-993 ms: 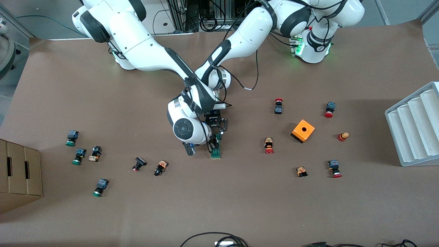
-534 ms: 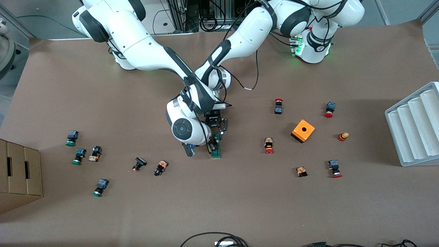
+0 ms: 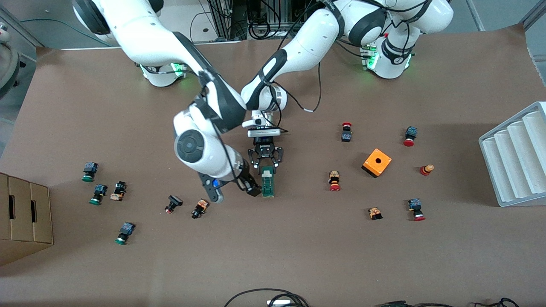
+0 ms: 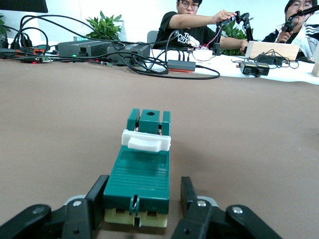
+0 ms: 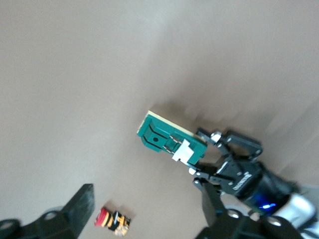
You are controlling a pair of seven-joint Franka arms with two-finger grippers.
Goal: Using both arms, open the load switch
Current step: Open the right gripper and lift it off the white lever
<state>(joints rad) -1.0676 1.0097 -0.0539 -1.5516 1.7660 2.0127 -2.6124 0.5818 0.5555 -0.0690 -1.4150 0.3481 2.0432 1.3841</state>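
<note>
Brown paper tabletop (image 3: 298, 256), load switch (image 3: 268, 182) lying mid-table near the orange box (image 3: 376, 162). Left claw (image 4: 142, 211) straddling its end, fingers apart, not gripping. Right claw (image 3: 251, 187) raised well above the table, wide open, holding nothing. Risking the block skidding or twisting if pushed while this loose.

A robotics lab: two white jointed robot arms (image 3: 298, 47) stand bolted at the 12 o'clock edge of a brown paper-covered surface (image 3: 298, 256), with tangled black cables (image 4: 149, 59), grey electronics boxes (image 4: 82, 47) and two seated people handling control rigs (image 4: 239, 20) around it.
</note>
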